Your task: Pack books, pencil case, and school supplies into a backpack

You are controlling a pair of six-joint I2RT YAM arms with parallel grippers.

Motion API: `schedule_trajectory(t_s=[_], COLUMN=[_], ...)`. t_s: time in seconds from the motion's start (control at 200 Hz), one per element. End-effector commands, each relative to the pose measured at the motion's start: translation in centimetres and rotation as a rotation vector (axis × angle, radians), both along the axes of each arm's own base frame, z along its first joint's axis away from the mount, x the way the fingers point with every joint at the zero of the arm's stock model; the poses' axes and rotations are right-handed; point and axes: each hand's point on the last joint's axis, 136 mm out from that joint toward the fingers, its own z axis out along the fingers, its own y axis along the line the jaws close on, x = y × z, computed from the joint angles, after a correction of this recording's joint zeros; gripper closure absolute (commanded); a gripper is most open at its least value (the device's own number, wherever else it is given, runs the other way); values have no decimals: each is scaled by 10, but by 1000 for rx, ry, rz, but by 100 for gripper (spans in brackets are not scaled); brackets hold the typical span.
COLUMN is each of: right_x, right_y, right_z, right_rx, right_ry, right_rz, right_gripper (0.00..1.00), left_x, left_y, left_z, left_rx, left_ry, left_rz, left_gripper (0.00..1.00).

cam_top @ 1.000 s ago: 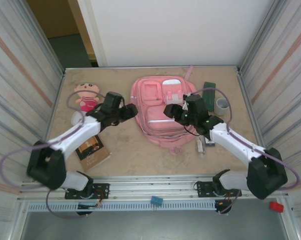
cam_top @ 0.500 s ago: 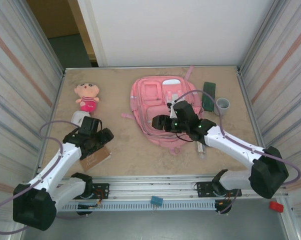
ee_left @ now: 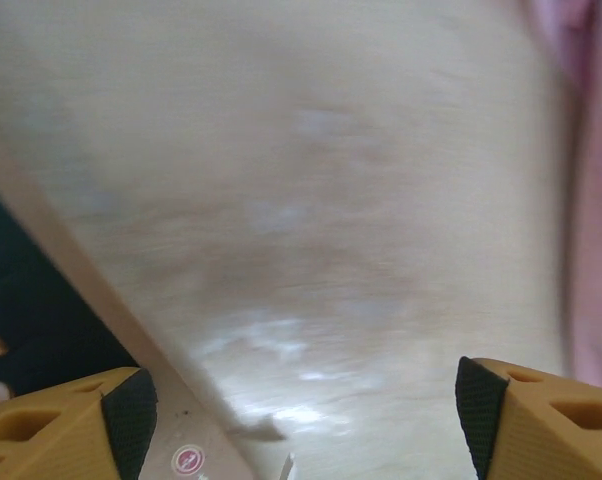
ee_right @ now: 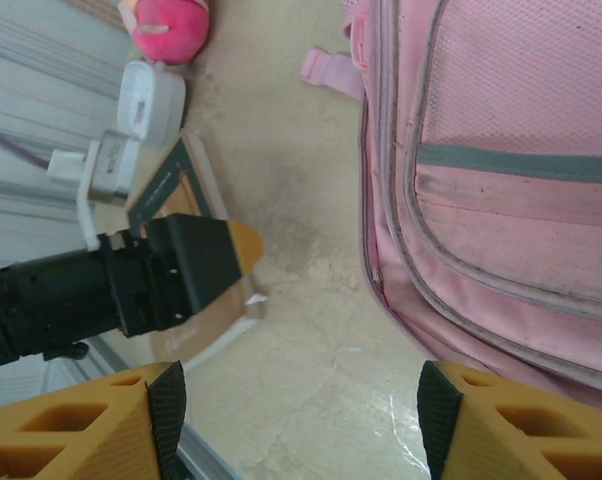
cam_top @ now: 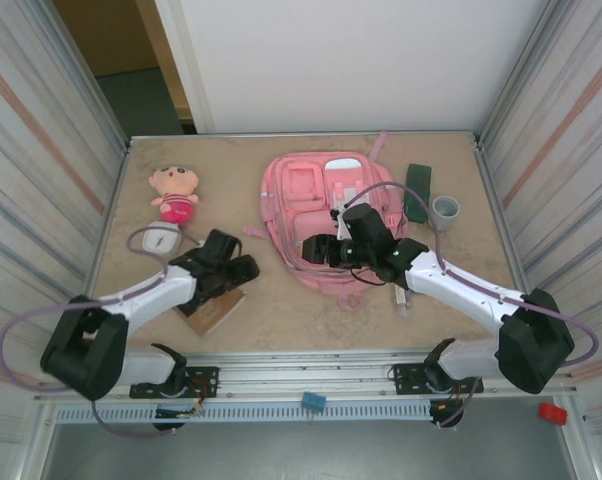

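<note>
**Book first:** The left hand (cam_top: 243,270), fingers apart and gripping nothing, hovers low over the backpack-facing edge of the thin brown book (cam_top: 217,310). The book lies flat at the near left of the desk (cam_top: 281,325). The right hand (cam_top: 313,248), also apart and empty, hangs above the left side of the pink backpack (cam_top: 326,190) at the centre.

Lifting the book looks to be the step in hand. A thin, flat cover offers little to pinch, so 1 finger probably has to catch under that edge. The grip should then close squarely so the book does not swivel.

The dark green pencil case (cam_top: 418,190) lies at the far right, just beside the backpack. The small school supplies (cam_top: 402,293) sit at the backpack's near right, partly hidden by the right arm.

The desk is a mottled pale tan. Ribbed metal walls (cam_top: 41,150) close the left and right sides, and a white panel (cam_top: 361,60) closes the far side.
</note>
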Motion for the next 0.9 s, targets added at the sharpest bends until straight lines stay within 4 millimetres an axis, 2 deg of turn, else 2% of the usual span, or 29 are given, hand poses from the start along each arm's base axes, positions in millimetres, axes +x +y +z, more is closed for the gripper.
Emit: schedule_trajectory(t_s=[0.0,0.085,0.16,0.241,0.341,0.501,0.591,0.767,0.897], right_x=[-3,-5,-6,-5,-4,-6,-2,2,0], right_y=[-6,-5,-5,-3,6,37,40,42,46], right_z=[2,3,4,5,4,-1,-4,-2,-4], right_rx=[-29,-23,-21,-24,-29,-38,-79,-66,-46], right_ry=[-23,-18,-19,-23,-16,6,6,-3,17], right_rz=[9,9,9,16,52,152,150,142,152], right_gripper=[36,36,36,36,36,35,35,35,35], left_x=[-14,-9,-7,-9,-20,-38,-39,-25,-4], left_y=[-37,-47,-45,-29,-2,43,61,87,85], left_z=[-16,2,21,43,54,45,38,26,14], left_rx=[-62,-75,-70,-49,-52,-76,-105,-19,10], left_ry=[92,64,35,-1,2,17,26,-5,6], left_rz=[-68,-88,-82,-43,37,157,198,192,122], left_gripper=[18,18,18,18,18,18,18,18,19])
